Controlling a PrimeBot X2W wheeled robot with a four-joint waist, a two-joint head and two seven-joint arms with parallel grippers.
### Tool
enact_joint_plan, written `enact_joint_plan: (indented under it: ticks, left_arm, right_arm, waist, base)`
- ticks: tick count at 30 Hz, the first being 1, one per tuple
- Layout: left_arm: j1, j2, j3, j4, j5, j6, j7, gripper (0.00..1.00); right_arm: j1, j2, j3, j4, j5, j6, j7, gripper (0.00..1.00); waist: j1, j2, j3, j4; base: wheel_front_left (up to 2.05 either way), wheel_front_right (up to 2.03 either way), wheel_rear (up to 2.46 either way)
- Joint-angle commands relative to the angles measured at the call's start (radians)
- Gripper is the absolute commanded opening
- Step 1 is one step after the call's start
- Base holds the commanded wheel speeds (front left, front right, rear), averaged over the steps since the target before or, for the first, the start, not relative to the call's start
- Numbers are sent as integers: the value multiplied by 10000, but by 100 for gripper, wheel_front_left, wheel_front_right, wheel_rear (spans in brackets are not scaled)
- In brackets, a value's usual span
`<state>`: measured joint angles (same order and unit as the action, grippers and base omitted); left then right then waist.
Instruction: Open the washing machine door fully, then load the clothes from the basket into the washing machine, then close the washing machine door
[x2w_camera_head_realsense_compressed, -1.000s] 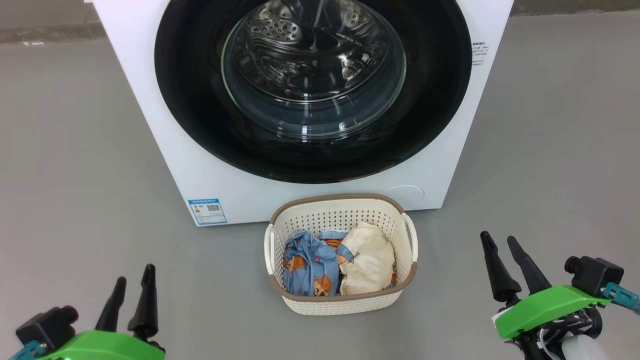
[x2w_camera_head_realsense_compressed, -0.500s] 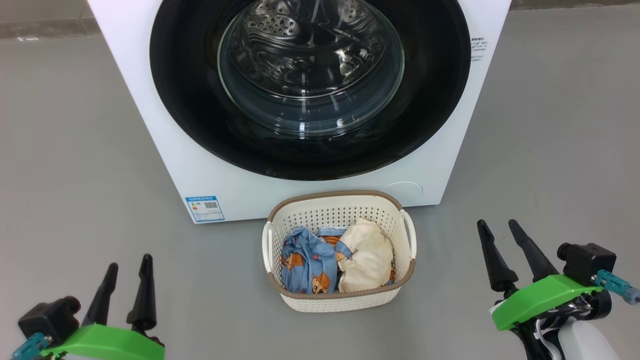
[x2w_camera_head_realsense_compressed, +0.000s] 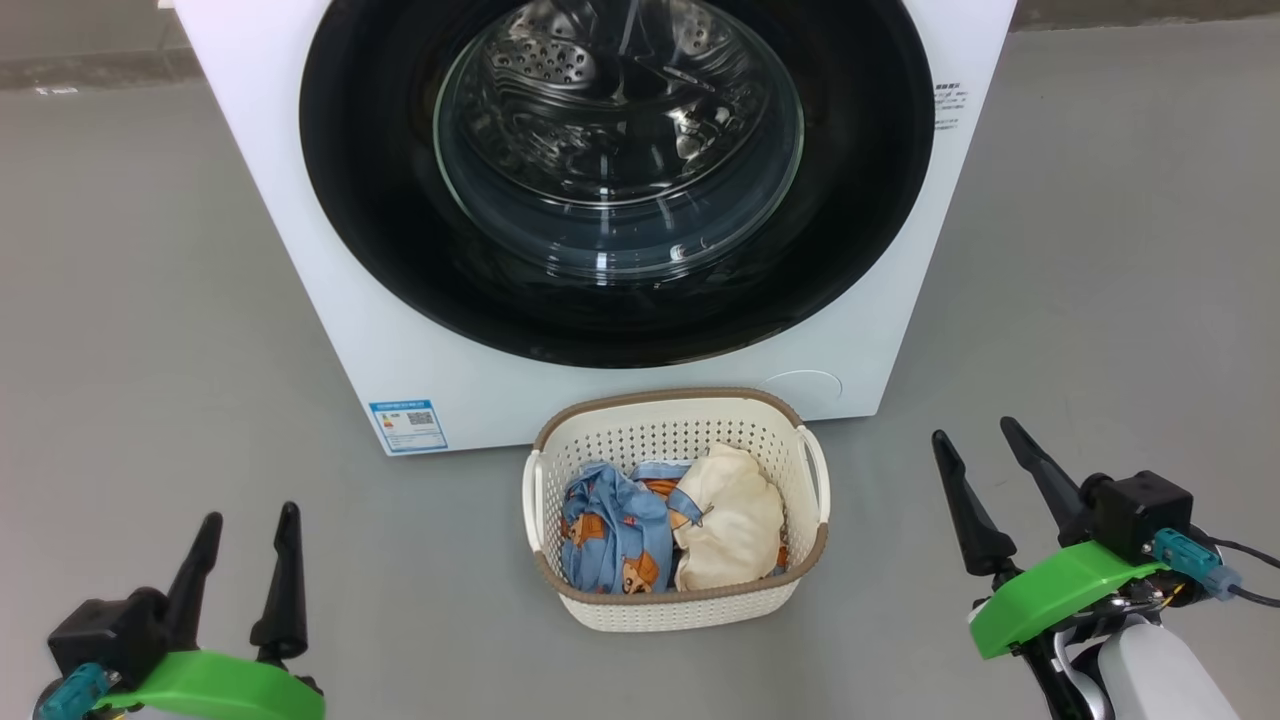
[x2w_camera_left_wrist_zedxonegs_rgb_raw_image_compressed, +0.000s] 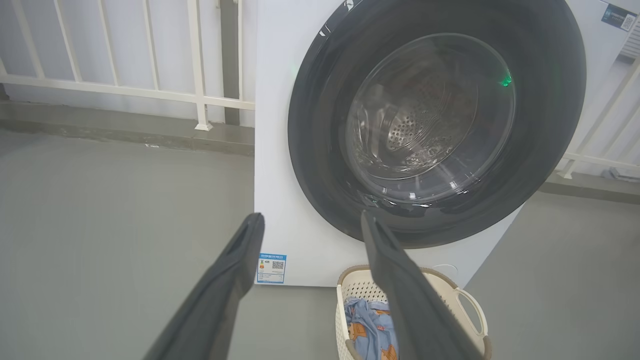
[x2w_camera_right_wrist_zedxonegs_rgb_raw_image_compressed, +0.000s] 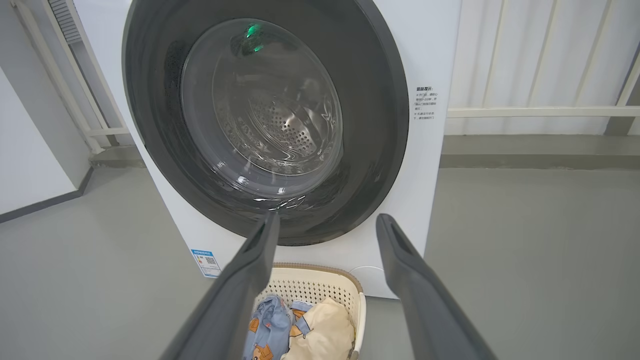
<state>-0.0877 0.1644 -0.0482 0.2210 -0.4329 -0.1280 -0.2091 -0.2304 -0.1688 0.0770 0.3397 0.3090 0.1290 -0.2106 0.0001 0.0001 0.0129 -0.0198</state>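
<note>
Door status: the large round glossy black door with the clear glass bowl (x2w_camera_head_realsense_compressed: 618, 150) lies shut, flush on the big white front-loading washing machine (x2w_camera_head_realsense_compressed: 330, 330). No handle or recess can be made out on its rim.

Load status: the small cream-white perforated plastic basket with the brown woven-look rim (x2w_camera_head_realsense_compressed: 680, 610) stands on the grey floor just in front of the machine. It holds the light blue garment printed with orange-brown figures (x2w_camera_head_realsense_compressed: 610, 525) and, touching it, the plain cream-white garment (x2w_camera_head_realsense_compressed: 730, 520).

End effectors: the left gripper (x2w_camera_head_realsense_compressed: 250, 512) and the right gripper (x2w_camera_head_realsense_compressed: 970, 428) hang well apart from the basket on either side, each with its two dark fingers spread and empty.

Change: against the picture one second ago, the right gripper stands higher and slightly nearer the machine, while basket and machine keep almost the same place.

Assessment: this reads as the start of the reach toward the door. No step of the task is complete yet.
</note>
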Motion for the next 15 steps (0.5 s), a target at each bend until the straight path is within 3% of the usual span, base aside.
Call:
enact_joint_plan:
  ticks: [1, 15]
  left_arm:
    - [-483, 320, 367, -283, 375, -24, -188, 100]
    - [-488, 465, 267, -81, 1448, -27, -527, 100]
  right_arm:
    - [-431, -133, 259, -234, -405, 16, -175, 100]
    - [-604, -302, 389, -304, -1829, 17, -511, 100]
  waist:
    - [0, -1, -19, -22]
    - [0, -1, -100, 70]
  base:
    - [0, 0, 0]
    - [0, 0, 0]
